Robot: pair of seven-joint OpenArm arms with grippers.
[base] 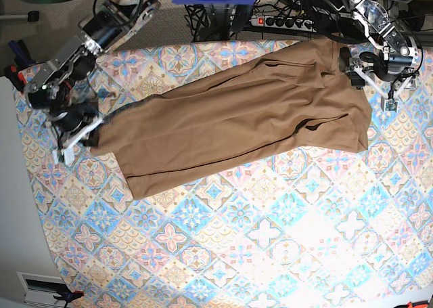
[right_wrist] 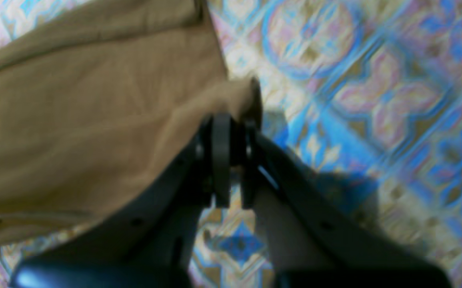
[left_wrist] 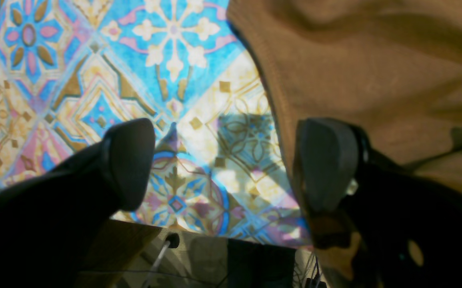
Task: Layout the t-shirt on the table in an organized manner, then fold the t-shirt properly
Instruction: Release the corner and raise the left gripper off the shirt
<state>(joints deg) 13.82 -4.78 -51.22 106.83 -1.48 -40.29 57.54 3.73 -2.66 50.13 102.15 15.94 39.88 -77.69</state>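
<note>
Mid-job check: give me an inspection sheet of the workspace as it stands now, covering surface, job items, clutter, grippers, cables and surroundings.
Surface: table under a pastel tile-pattern cloth, mostly bare in front of the shirt.
Job's things: t-shirt, tan-brown, lying stretched out diagonally, with folds and creases, not yet flat.
Clutter: nothing seen on the cloth.
Grippers: right gripper shut on a corner of the t-shirt; left gripper open, one of its fingers over the shirt's edge, the other over the cloth, nothing held.
Cables: power strip and tangled black cables behind the table's far edge.
Surroundings: floor beyond the far edge; pale floor or wall on the base view's left.
</note>
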